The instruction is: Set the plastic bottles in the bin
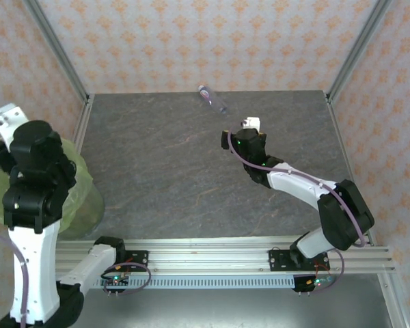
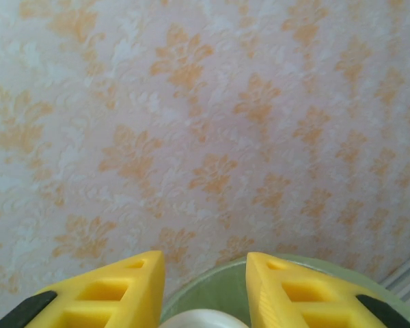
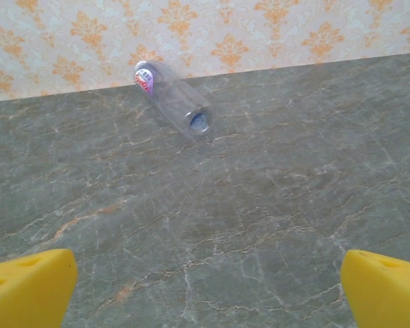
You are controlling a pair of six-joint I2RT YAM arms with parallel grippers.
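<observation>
One plastic bottle (image 1: 213,100) is on the surface (image 1: 157,178). It is clear and lies on its side at the far edge, close to the patterned wall (image 1: 191,41). A coloured label sits at its wall end and a blue spot, likely the cap, at its nearer end.

Bin (image 1: 78,198): round, lined with a light-green bag, standing off the left edge of the surface beneath the left arm.

Left end effector (image 2: 203,273): raised over the bin's rim, facing the wall. Its yellow fingers (image 2: 123,290) are drawn in on a white rounded thing (image 2: 205,319). This is probably the end of a bottle, but too little shows to be sure.
- Step in hand, as judged: the drop.
- Next move: part the fingers above the bag's mouth. The bin is wide, so little aiming is needed.

Right end effector (image 3: 208,273): fingers spread wide, nothing between them, low over the surface. It points at the lying bottle, near it but not touching.
- Next move: reach forward, turn the wrist to close across the slanted body, then carry it left to the bin, which is well apart.

Hindrances:
- Nothing lies between the right end effector and the bottle.
- The wall just behind leaves little room.
- The round body may roll.
- The left arm stands over the bin.

Also present: aluminium rail (image 1: 212,249) at the near edge, bearing both bases.
</observation>
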